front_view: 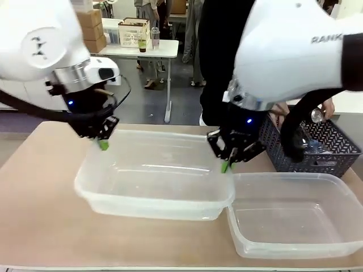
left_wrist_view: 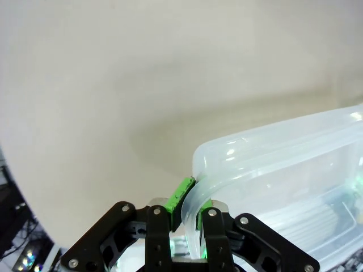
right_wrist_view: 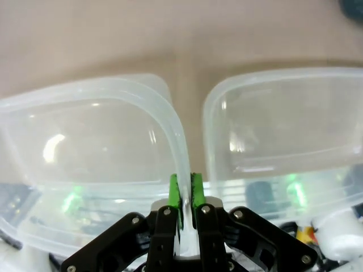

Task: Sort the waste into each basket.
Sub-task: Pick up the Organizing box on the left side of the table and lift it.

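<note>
One clear tub stands on the tan table [front_view: 39, 215], and two grippers hold another in the air between them. The left tub [front_view: 147, 207] hangs above the middle of the table, and the right tub [front_view: 283, 246] sits nearer and to the right. The left tub's near right corner is by the right tub's far left corner, though I cannot tell whether one rim rides over the other. The left gripper [front_view: 103, 144] is pressed together on the far left corner of the left tub. In the left wrist view its green pads [left_wrist_view: 180, 195] pinch the rolled rim where it curves round that corner. The right gripper [front_view: 226, 165] is pinched on the same tub's right-hand rim. In the right wrist view its gripper [right_wrist_view: 182, 192] clamps that thin rim, with the second tub just beside it across a narrow strip of table. So each tub count is two, each gripper count is two, and both grips are on the one tub. At the far right stands one dark blue lattice basket [front_view: 334, 150], just behind the right tub. One person's hand [front_view: 328, 106] holds one clear plastic bottle above the basket. Clear plastic bottles [front_view: 311, 146] lie inside the basket, but their number is hidden by the right arm.
</note>
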### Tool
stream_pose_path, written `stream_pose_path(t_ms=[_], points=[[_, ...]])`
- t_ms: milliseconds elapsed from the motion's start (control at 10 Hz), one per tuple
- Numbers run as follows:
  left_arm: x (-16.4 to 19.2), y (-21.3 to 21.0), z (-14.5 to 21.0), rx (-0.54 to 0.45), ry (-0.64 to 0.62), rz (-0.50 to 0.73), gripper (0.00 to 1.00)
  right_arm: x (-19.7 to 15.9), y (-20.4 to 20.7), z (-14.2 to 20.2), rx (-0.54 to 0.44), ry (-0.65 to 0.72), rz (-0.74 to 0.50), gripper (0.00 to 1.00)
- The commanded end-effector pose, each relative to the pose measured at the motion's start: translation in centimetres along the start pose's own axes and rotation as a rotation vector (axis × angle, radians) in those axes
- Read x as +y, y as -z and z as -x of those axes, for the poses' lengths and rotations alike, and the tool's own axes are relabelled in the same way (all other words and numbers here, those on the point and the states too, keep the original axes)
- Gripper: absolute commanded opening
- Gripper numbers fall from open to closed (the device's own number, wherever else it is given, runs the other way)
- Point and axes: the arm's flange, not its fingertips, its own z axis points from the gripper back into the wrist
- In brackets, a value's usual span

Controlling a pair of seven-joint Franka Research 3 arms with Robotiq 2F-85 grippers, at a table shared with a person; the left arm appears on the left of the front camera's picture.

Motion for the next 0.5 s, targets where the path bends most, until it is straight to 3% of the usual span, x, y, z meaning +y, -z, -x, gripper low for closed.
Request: stream_pose_path(t_ms=[0,400], points=[[-3.5,-0.1,-3.6,-0.008,-0.038,0.007,0.08,-3.7,-1.0,-0.8,-0.047,-0.022,-0.038,0.09],[-7.2,-1.6,-8.6,-0.048,-0.048,-0.019,0.08,-7.1,-4.4,-2.8,-0.102,0.005,0.04,0.09]])
